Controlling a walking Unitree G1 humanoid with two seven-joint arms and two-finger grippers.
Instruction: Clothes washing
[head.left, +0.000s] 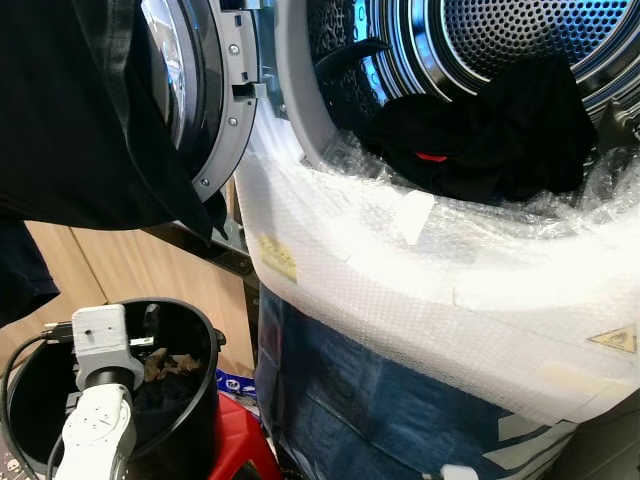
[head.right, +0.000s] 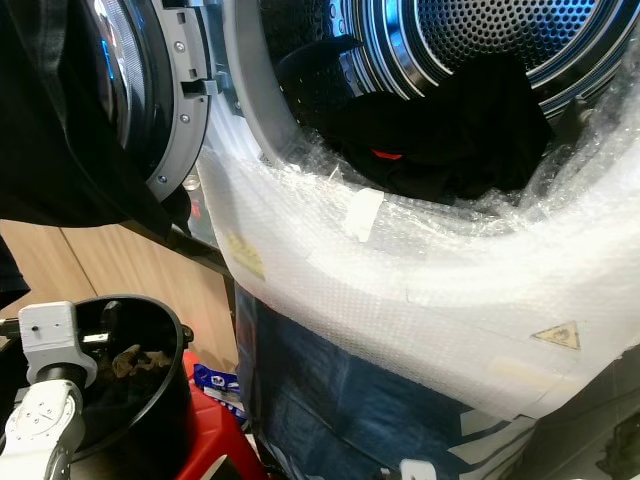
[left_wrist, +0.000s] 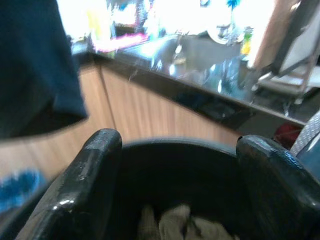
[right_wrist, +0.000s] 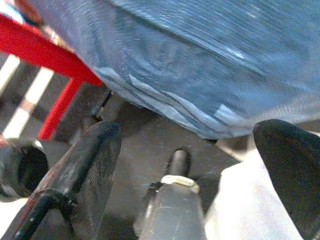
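The washing machine's round door (head.left: 205, 90) stands swung open to the left. A heap of black clothes (head.left: 500, 130) with a small red patch lies in the drum's mouth (head.left: 520, 40). A dark garment (head.left: 70, 120) hangs at the upper left, in front of the door. Low on the left stands a black bucket (head.left: 205, 335) with tan cloth (left_wrist: 175, 225) in its bottom. My left wrist (head.left: 98, 345) hovers over the bucket, and my left gripper (left_wrist: 180, 142) is open just above the rim. My right gripper (right_wrist: 192, 130) is open, held low by the machine's base.
Bubble wrap (head.left: 420, 260) and blue film (head.left: 380, 400) cover the machine's front. A red stool (head.left: 235, 440) stands between the bucket and the machine. A wooden cabinet front (head.left: 130, 270) lies behind the bucket. A cable (head.left: 15, 370) loops by my left arm.
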